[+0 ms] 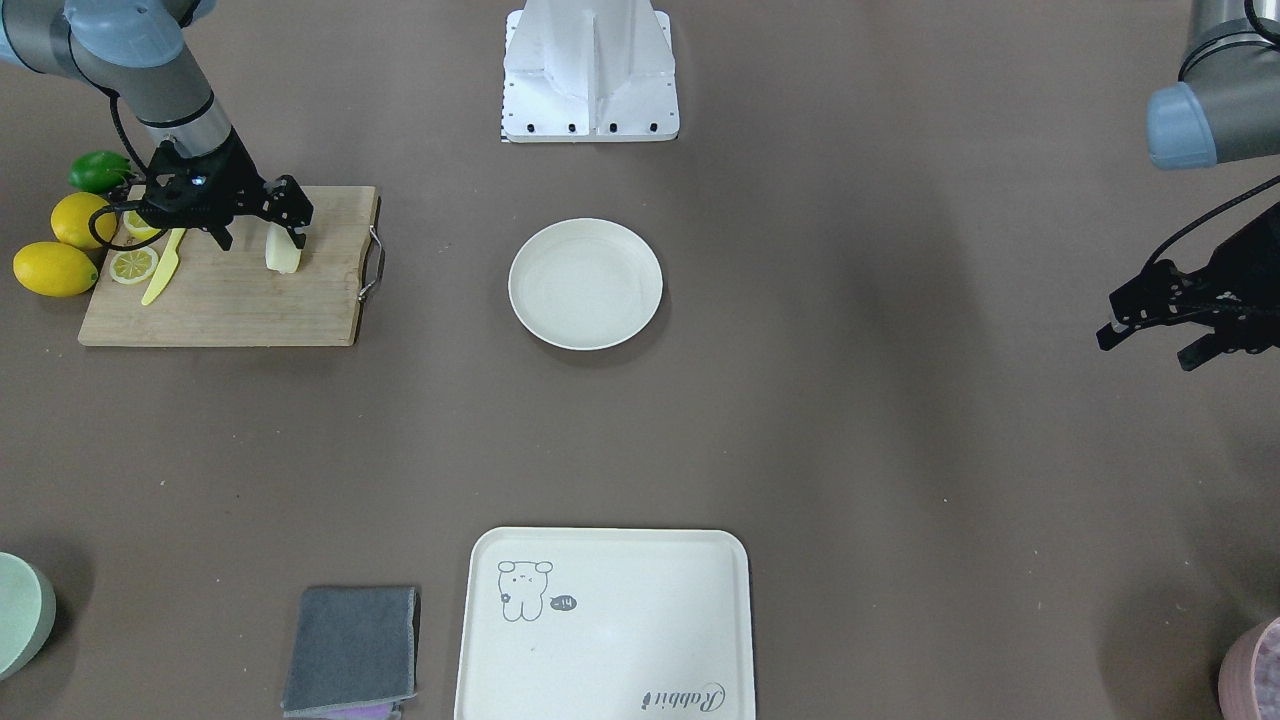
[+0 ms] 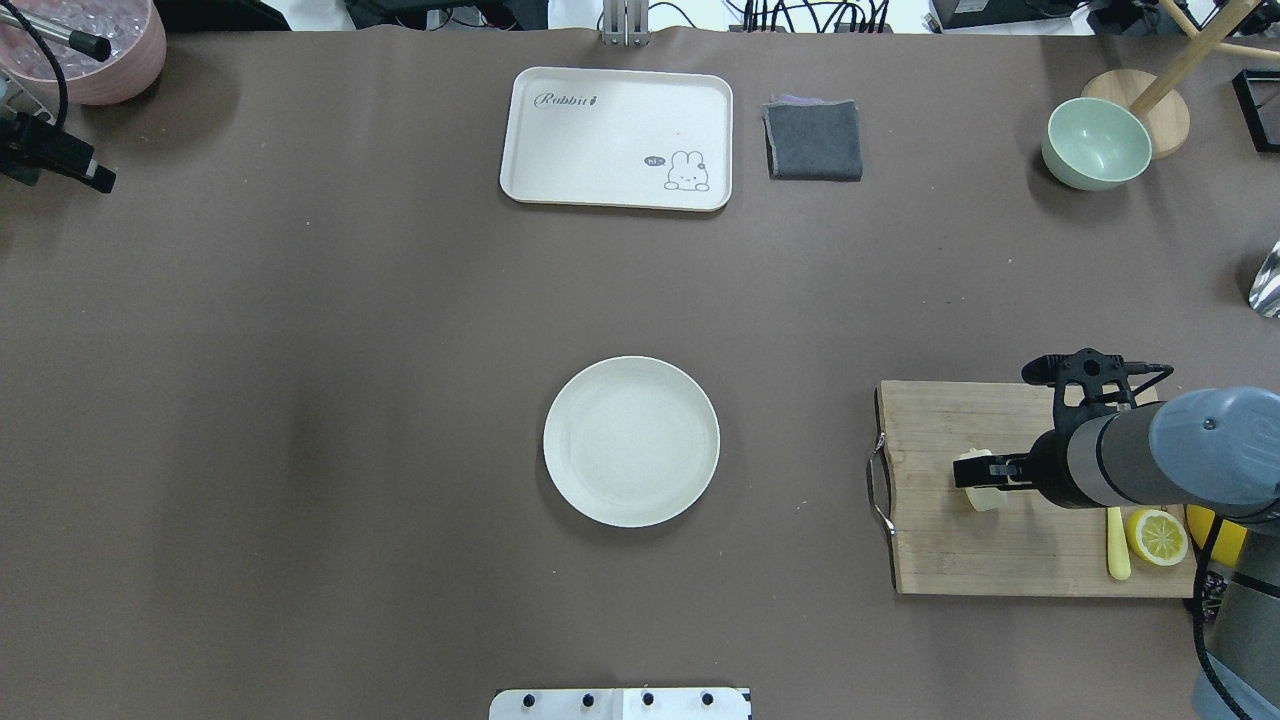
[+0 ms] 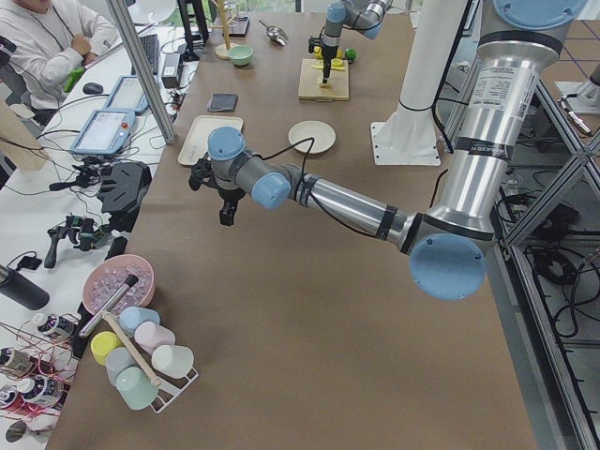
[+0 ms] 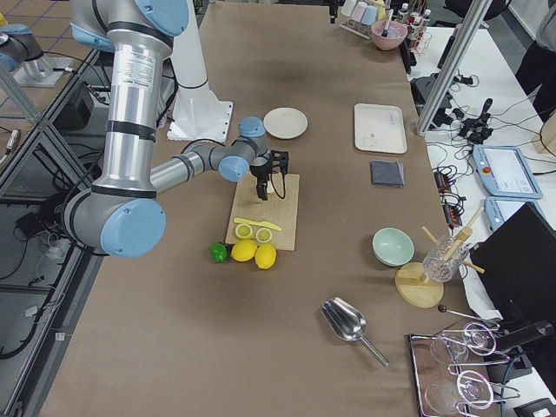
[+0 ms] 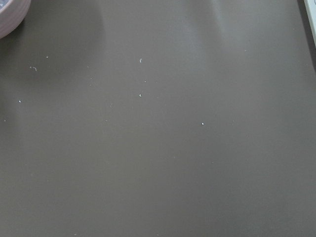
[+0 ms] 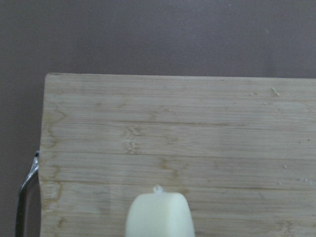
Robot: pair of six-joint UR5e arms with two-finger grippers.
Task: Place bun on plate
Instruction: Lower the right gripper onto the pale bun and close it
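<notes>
**Bun at the open pincer on the board: lift clean, then across to plate**

The right pincer (image 1: 290, 232) is down over the cutting board (image 1: 250, 300) w/ its fingers open at the bun (image 1: 282, 256). It isn't closed on it, the bun standing on end in the board's plate-side half. Can't tell if it's off the wood yet. The plate (image 1: 585, 284) sits mid-counter, bare, well apart from the board. The left pincer (image 1: 1145, 320) hangs over bare counter (image 1: 900, 420) at the far side; it's open.

Step in hand, as I read it: close on the bun + lift.
- Squeeze lightly; the bun looks soft and prob. dents.
- Go straight up before any sideways move so its bottom doesn't drag on the wood.
- Carry level and come down over the plate ctr.
- Let go low so it doesn't tip or roll to the rim.

Edges/room:
- The board's edge and its metal handle (image 1: 372, 265) lie btwn bun and plate, so both need height to clear.
- Past that, only brown counter up to the plate's raised rim.
- The knife (image 1: 162, 272), lemon slice (image 1: 133, 265) and whole lemons (image 1: 55, 268) are on the pincer's other side, off the route.
- The tray (image 1: 605, 620) and grey cloth (image 1: 352, 648) sit near the operators' edge, well off the line.
</notes>
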